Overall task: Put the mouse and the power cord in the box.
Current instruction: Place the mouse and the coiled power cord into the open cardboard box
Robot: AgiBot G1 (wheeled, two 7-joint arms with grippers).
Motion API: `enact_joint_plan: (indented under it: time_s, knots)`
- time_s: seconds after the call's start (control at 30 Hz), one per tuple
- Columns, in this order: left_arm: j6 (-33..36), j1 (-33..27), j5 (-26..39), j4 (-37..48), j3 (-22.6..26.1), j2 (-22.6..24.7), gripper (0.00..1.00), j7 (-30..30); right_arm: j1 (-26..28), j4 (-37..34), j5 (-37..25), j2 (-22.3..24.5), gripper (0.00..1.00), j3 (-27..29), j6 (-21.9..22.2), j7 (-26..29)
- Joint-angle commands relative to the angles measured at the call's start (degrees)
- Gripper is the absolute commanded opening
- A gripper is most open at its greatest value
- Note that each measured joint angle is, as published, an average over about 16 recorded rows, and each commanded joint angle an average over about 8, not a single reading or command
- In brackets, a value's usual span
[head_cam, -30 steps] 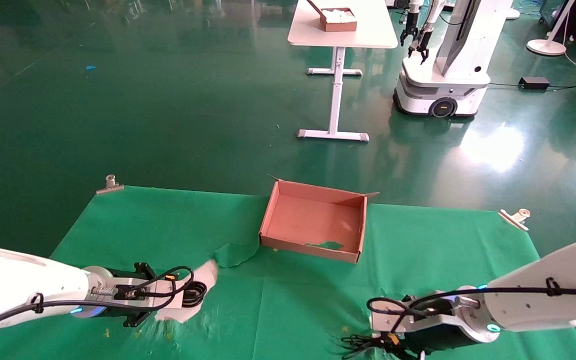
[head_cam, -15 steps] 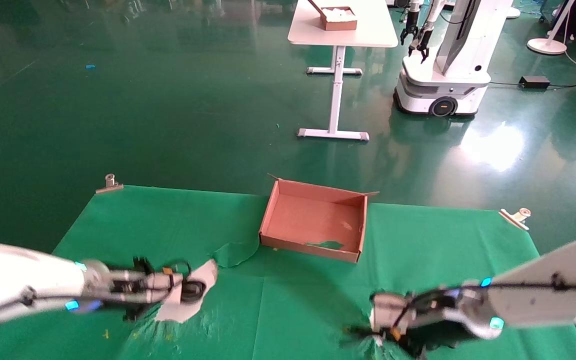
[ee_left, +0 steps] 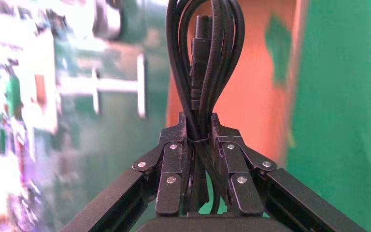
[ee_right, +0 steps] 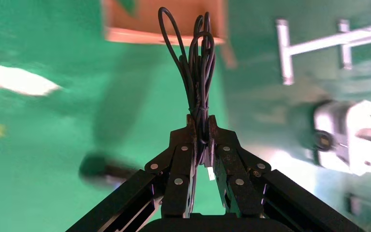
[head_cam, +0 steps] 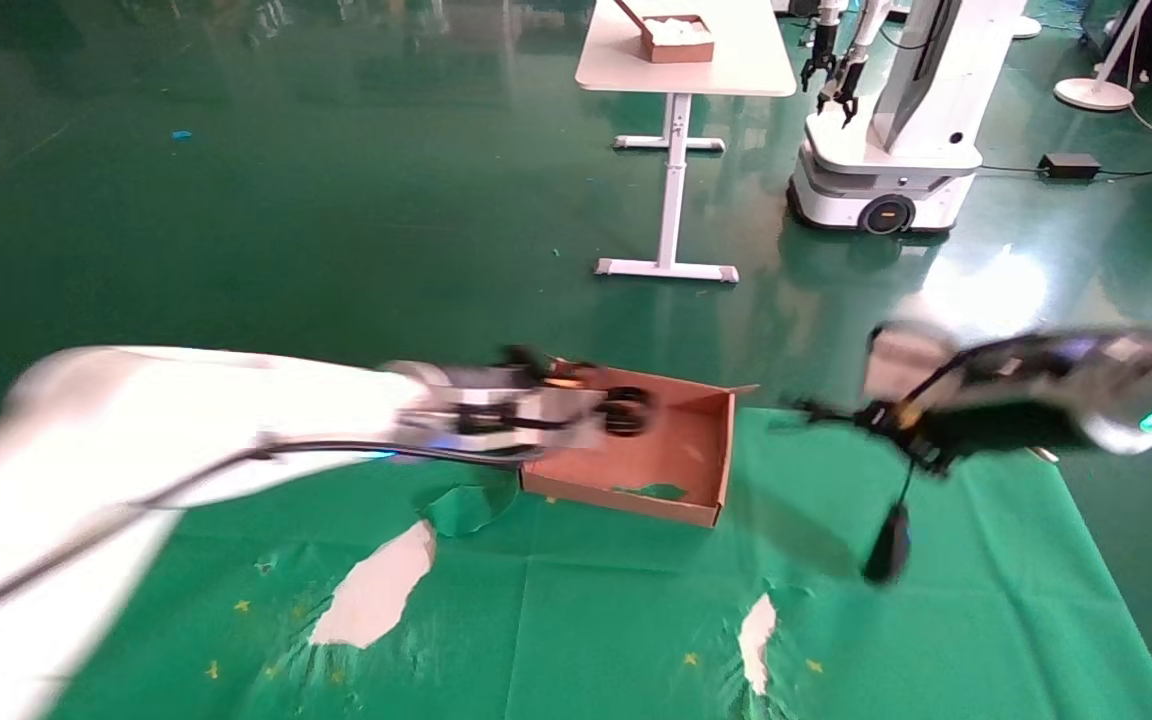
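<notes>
The reddish-brown box [head_cam: 616, 497] sits open at the far middle of the green cloth. My left gripper [head_cam: 608, 411] hangs over the box's left part, shut on the looped power cord [head_cam: 631, 410]. In the left wrist view the thick cord [ee_left: 205, 58] stands up between the jaws of the left gripper [ee_left: 199, 126], with the box [ee_left: 261, 96] beyond it. My right gripper [head_cam: 861, 413] is raised to the right of the box. It is shut on the mouse's thin cable bundle [ee_right: 200, 63], and the black mouse [head_cam: 886, 545] dangles below it above the cloth.
White bare patches [head_cam: 376, 590] [head_cam: 756, 630] show through tears in the green cloth, and a torn flap [head_cam: 466, 505] lies by the box's near left corner. Far back stand a white table [head_cam: 736, 75] with a small brown box [head_cam: 676, 40] and another robot [head_cam: 886, 150].
Both arms rose from the near edge. The left carried the power cord forward over the box. The right lifted the mouse by its cable, up and to the right.
</notes>
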Motion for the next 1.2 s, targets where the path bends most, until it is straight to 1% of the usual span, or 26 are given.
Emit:
enact_joint_plan:
  time_s: [0.03, 0.07, 0.1, 0.2, 0.33, 0.37, 0.53, 0.73, 0.93, 1.2]
  knots:
    - [-4.06, -0.26, -0.38, 3.92, 0.66, 4.11, 0.00, 2.57, 1.82, 0.43, -0.71, 1.69, 0.00, 0.41, -0.71, 0.36]
    - [-5.90, -0.30, -1.16, 4.58, 2.23, 4.63, 0.00, 3.55, 2.37, 1.00, -0.73, 2.33, 0.00, 0.59, -1.30, 0.73]
    - [-7.64, -0.34, -2.03, 5.03, 3.97, 4.89, 0.07, 4.35, 2.84, 1.61, -0.70, 2.87, 0.00, 0.76, -1.86, 1.14]
    - [-11.98, -0.86, -4.65, 5.88, 9.60, 5.11, 0.45, 5.28, 3.85, 3.62, -0.47, 3.90, 0.00, 1.20, -3.18, 2.51]
    - [-16.00, -2.17, -7.07, 7.05, 16.28, 5.13, 0.95, 4.25, 4.31, 6.39, -0.01, 4.05, 0.00, 1.58, -4.02, 4.31]
    - [-16.69, -2.55, -7.73, 7.30, 17.62, 5.13, 1.00, 3.77, 4.33, 7.04, 0.15, 3.97, 0.00, 1.65, -4.08, 4.65]
    - [-19.34, -4.23, -10.78, 8.12, 23.28, 5.08, 1.00, 1.70, 4.12, 8.90, 1.30, 2.94, 0.00, 1.92, -3.94, 5.24]
    - [-21.61, -5.74, -13.69, 8.68, 28.31, 5.05, 1.00, 0.02, 3.38, 9.48, 3.76, 0.70, 0.00, 1.86, -4.19, 4.67]
    - [-23.26, -6.84, -15.95, 9.00, 32.01, 5.04, 1.00, -1.08, 2.84, 10.99, 4.94, -0.33, 0.00, 1.96, -4.46, 5.92]
    - [-24.83, -7.88, -18.26, 9.26, 35.52, 5.03, 1.00, -1.96, 3.09, 12.98, 4.77, 0.24, 0.00, 2.14, -5.04, 7.49]
